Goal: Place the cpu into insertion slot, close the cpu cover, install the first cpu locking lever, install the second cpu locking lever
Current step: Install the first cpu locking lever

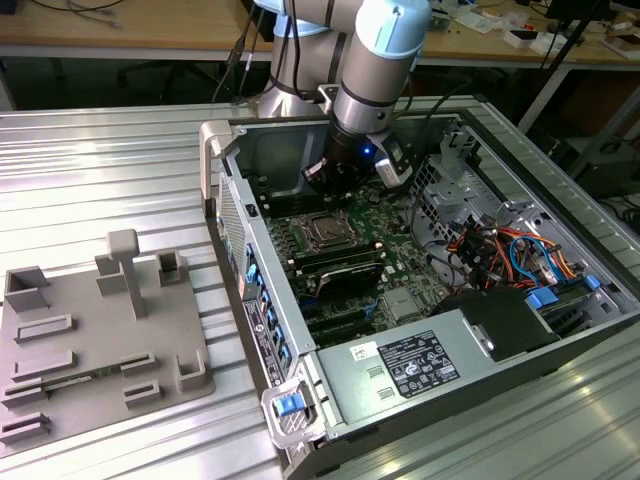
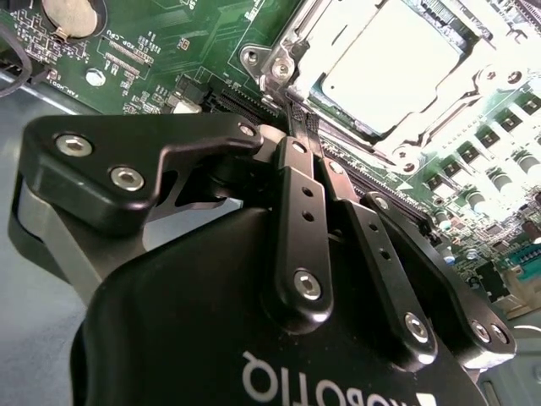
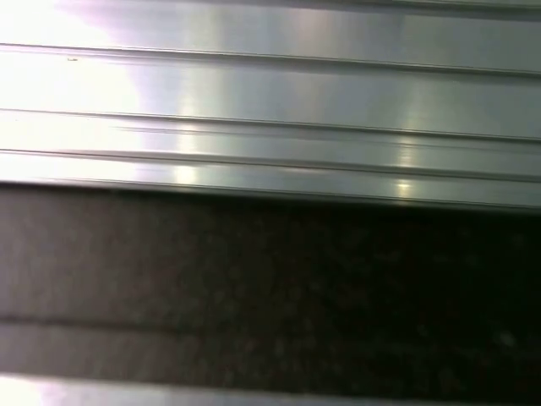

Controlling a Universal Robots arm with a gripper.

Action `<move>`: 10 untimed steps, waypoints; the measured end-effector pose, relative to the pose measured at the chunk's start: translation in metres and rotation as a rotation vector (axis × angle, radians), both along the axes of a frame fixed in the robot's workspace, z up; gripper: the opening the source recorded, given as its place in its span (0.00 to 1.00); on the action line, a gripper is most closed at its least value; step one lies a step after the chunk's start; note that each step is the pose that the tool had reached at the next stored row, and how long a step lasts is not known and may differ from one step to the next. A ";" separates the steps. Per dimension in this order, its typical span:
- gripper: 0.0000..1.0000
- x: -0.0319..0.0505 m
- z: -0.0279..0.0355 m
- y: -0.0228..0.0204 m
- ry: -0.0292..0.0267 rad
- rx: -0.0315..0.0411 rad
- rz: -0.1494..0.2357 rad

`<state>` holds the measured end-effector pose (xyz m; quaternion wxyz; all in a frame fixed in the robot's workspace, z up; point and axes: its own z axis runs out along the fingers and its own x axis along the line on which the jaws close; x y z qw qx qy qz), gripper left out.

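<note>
Second wrist view: cpu [image 2: 385, 72] seated in insertion slot [image 2: 296, 51], cpu cover [image 2: 423, 127] apparently down; gripper [image 2: 306, 127], pressed together, seems at a locking lever, needing careful pressing.

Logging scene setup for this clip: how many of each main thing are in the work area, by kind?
Robot arm: 1
Gripper: 1
Open computer case: 1
Grey fixture tray: 1
Cpu: 1
Total: 5

The gripper [image 2: 297, 127] perhaps hides the insertion slot's [image 2: 397, 68] near edge.
</note>
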<state>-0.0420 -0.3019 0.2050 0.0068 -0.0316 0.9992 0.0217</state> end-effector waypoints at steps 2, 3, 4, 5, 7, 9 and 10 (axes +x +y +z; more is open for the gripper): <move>0.11 -0.0001 -0.0009 -0.0001 0.0003 -0.0021 0.000; 0.11 -0.0001 -0.0011 -0.0001 0.0003 -0.0027 0.000; 0.11 0.0000 -0.0015 -0.0001 0.0003 -0.0032 0.000; 0.11 0.0000 -0.0021 -0.0001 0.0001 -0.0040 0.000; 0.11 0.0001 -0.0032 0.0003 -0.0007 -0.0022 0.000; 0.11 0.0001 -0.0038 0.0002 -0.0004 -0.0053 0.000; 0.11 0.0000 -0.0037 0.0000 -0.0001 -0.0064 0.000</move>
